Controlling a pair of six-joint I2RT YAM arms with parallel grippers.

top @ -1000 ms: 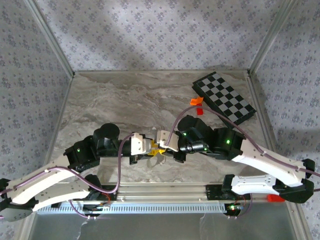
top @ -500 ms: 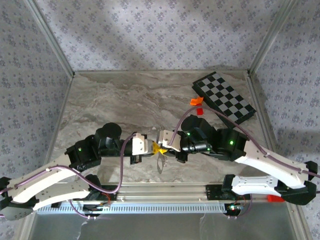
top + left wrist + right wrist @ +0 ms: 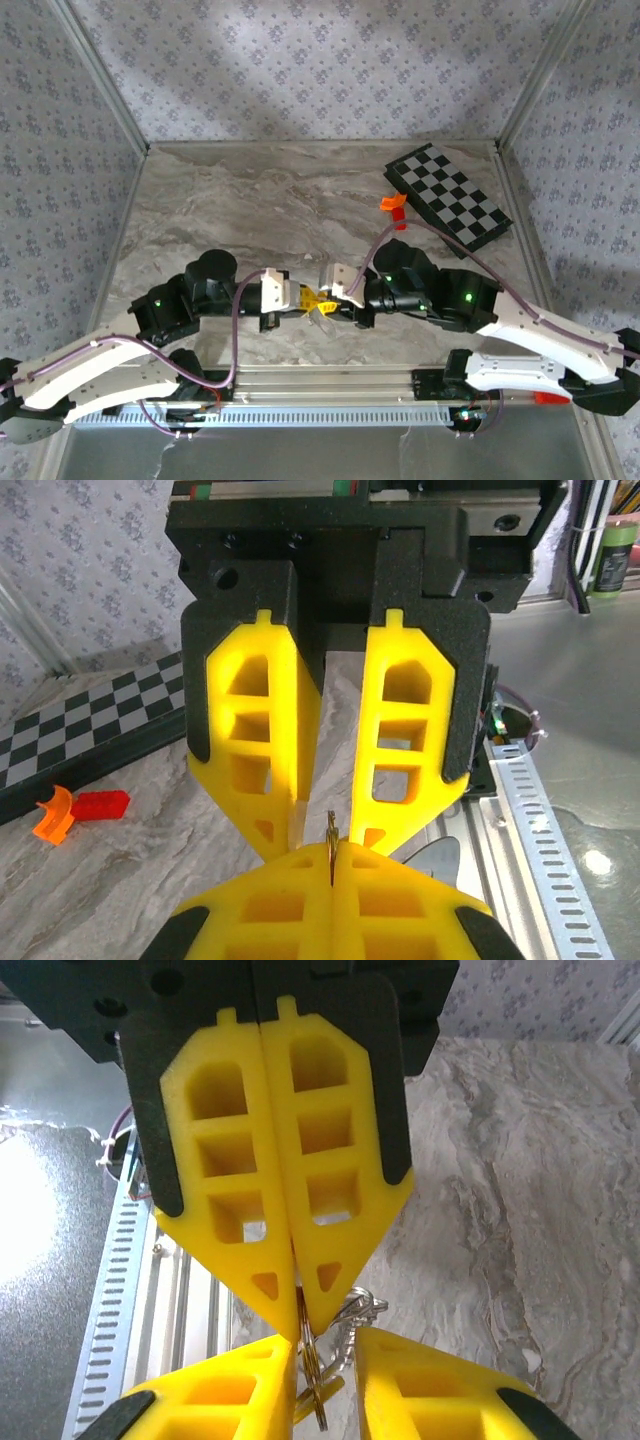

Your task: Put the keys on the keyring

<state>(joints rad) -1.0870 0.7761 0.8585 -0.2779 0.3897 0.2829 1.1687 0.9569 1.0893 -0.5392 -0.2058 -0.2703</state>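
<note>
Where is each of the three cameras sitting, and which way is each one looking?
Top external: above, behind the arm bases, looking down at the table, both arms and the chessboard.
Left wrist: on the left arm, facing the left gripper and the right one's tips.
Right wrist: facing the right gripper, the keyring beside it.
Shared: both wrist views show both grippers' fingertips meeting.

The keyring (image 3: 352, 1312), thin silvery loops, hangs raised above the marble counter (image 3: 260, 200) between the two sets of yellow fingers (image 3: 280, 1210). The keys (image 3: 318, 1385), a slim brassy blade, point downward just beneath it.
</note>
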